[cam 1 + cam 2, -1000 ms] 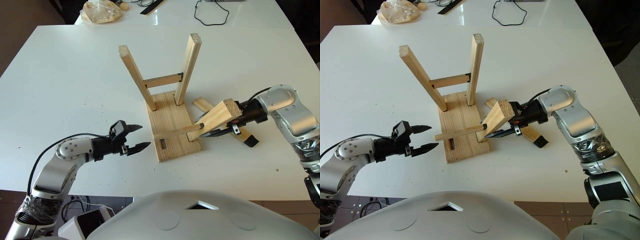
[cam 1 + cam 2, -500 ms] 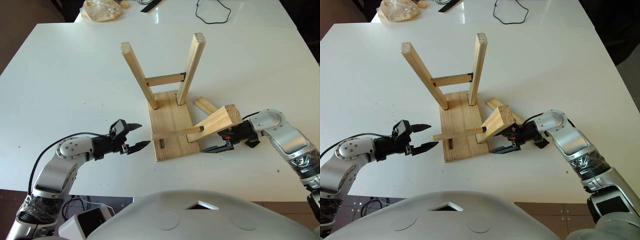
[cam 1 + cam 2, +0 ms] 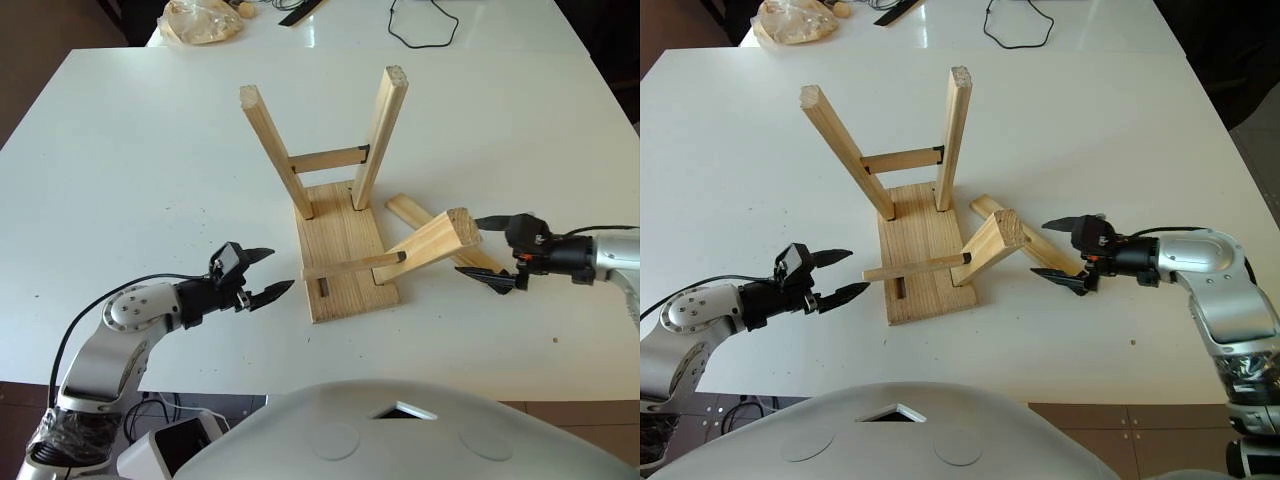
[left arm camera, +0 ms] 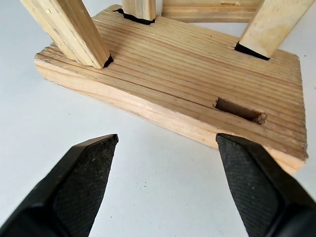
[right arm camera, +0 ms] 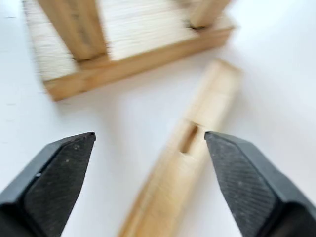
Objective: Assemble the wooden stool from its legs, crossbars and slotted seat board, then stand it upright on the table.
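Picking up the last leg (image 5: pixel 185 165): right fingers (image 5: pixel 54 173) gape empty around it, left fingers (image 4: pixel 84 173) open, empty too. Next: pinch it, aim for the free slot (image 4: pixel 238 109).

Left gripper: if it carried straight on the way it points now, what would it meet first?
Most likely the long side edge of the seat board, near its empty slot; the open left gripper faces it across a bare strip of table.
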Robot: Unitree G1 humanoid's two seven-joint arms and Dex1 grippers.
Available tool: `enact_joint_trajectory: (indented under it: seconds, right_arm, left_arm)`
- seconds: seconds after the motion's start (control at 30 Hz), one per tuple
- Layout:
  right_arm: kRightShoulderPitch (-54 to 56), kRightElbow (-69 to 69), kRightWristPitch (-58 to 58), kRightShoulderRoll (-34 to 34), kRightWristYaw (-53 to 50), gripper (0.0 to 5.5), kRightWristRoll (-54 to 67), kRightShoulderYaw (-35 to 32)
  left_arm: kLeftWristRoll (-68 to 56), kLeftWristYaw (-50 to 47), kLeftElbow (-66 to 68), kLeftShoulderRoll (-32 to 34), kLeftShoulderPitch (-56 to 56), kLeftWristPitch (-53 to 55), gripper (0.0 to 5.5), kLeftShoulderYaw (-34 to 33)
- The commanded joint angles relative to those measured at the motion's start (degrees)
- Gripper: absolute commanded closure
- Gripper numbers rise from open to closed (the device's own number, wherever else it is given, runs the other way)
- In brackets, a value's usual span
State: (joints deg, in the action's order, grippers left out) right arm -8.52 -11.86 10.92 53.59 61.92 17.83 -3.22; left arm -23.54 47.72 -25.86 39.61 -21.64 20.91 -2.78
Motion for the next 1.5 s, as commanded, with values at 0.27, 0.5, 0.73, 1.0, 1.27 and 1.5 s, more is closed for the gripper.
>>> enact_joint_trajectory:
  seconds: [0.27,0.5,0.73,1.0,1.27,1.5]
  right_arm:
    - [-5.7,5.7,1.0,-5.4,-3.7,1.25,-0.7,-0.7]
    - [-6.7,10.8,-0.9,-8.2,-4.6,1.25,-1.4,-0.7]
    - [-7.2,13.9,-3.5,-8.8,-4.2,1.66,-2.6,0.1]
    - [-7.1,14.2,-4.9,-9.1,-5.0,2.8,-2.8,0.1]
    - [-2.0,13.1,-2.0,-9.6,-6.3,3.46,1.9,-4.3]
    - [8.7,8.4,8.5,-9.6,-7.2,3.46,14.9,-12.8]
  left_arm:
    - [0.1,-1.9,-1.6,-1.5,-1.1,0.8,1.82,-0.2]
    - [-0.1,-0.4,-0.7,-0.4,-0.1,1.0,1.82,-0.5]
    - [-4.0,-1.2,-1.4,-1.3,-0.3,2.9,1.82,-5.2]
    - [-21.6,-6.2,-4.8,-0.5,8.0,10.9,1.82,-20.8]
    - [-29.2,-25.7,-11.0,0.8,27.6,20.5,1.82,-20.4]
    - [-36.8,-29.7,-11.1,1.1,41.5,25.9,1.82,-15.4]
